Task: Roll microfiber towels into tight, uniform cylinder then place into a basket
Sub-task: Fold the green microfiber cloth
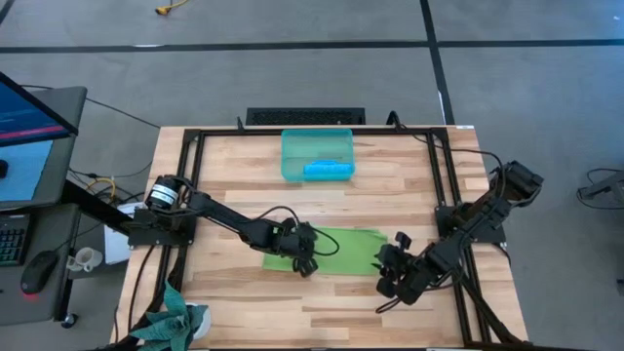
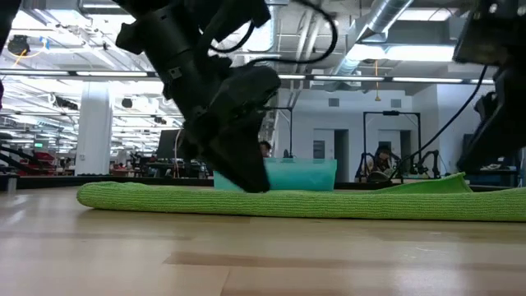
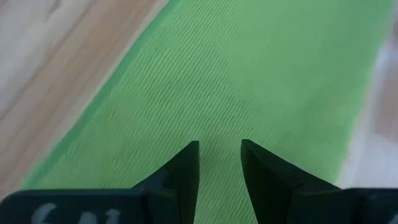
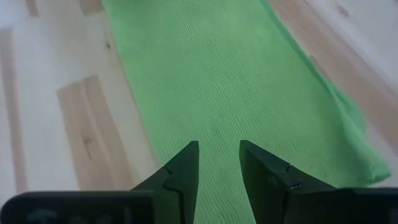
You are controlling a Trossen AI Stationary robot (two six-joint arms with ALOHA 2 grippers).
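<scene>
The lime green towel (image 1: 336,249) lies flat on the wooden table as a long folded strip (image 2: 329,202). Its right end (image 2: 444,182) is lifted a little. My left gripper (image 1: 304,258) stands open, slanting down over the strip's left end (image 3: 219,144). My right gripper (image 1: 388,265) hangs open over the strip's right end (image 4: 219,144), above the cloth. The basket (image 1: 289,156) stands at the table's far middle. The sky blue towel (image 1: 328,169) lies rolled inside it. My left gripper comes slanting down from the table's left with its jaws apart. Its fingertips (image 2: 253,186) reach the top of the green towel near its left end (image 3: 186,112). The towel's near edge hides the tips, so I cannot tell whether they touch the cloth.
A darker teal-green cloth (image 1: 177,322) hangs at the table's near left corner. Black frame rails (image 1: 191,185) run along the table's edges. Bare wood lies between the towel and the basket and toward the near edge. A desk with a monitor (image 1: 24,127) stands left of the table.
</scene>
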